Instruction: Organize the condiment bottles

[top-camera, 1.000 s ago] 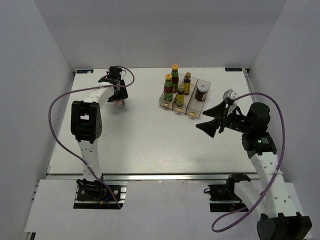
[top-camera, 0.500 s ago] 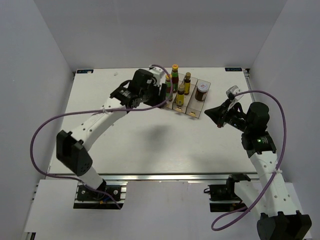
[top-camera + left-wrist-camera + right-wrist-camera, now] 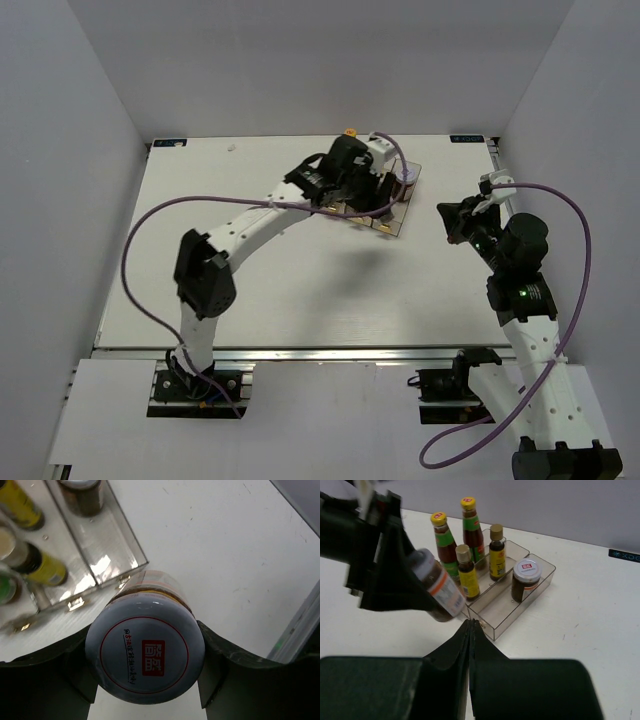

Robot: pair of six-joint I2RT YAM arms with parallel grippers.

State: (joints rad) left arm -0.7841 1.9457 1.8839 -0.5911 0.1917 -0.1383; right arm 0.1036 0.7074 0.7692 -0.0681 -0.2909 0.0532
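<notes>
We've swung L end effector (image 3: pixel 146 672), gripping last white-lidded jar (image 3: pixel 439 594), from table's (image 3: pixel 250 275) far-left to tray (image 3: pixel 496 622) nr far edge; R end effector (image 3: pixel 470 630) closed empty, so only drop-in left.

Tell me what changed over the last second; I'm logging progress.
The left gripper carried the white-lidded jar rightward to the near end of the tray. The right gripper closed empty and swung right. The four bottles in the tray stayed put.
</notes>
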